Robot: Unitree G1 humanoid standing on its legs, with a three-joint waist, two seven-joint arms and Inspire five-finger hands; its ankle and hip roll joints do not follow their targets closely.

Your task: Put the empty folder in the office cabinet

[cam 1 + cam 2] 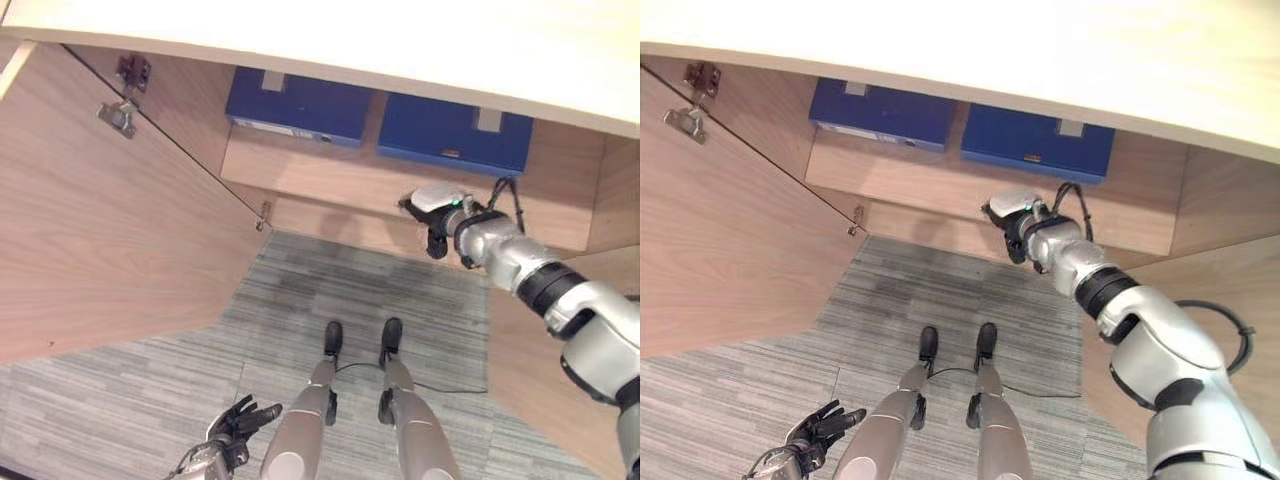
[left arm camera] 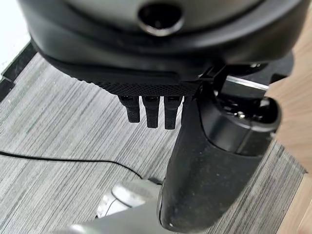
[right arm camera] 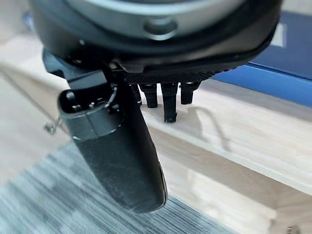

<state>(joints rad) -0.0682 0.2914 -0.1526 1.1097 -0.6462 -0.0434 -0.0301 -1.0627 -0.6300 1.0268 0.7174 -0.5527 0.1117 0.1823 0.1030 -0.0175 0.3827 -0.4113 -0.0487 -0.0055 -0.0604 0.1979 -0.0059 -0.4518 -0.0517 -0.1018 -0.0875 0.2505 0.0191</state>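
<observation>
Cabinet shelf (image 1: 330, 170) with two blue folders (image 1: 455, 132), right hand (image 1: 437, 212) just before it (fingers straight, empty).

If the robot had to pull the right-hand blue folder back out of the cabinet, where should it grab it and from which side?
Probably by the front edge of the right blue folder, coming from the open front of the cabinet. It lies flat on the shelf, with the cabinet top close above, so only that edge is easy to reach. The right hand is already near the shelf's front.

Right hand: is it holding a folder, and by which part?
Nothing is held. The right hand is at the front edge of the cabinet shelf, fingers straight and empty. Both blue folders lie on the shelf. The left hand hangs open, also empty.
</observation>
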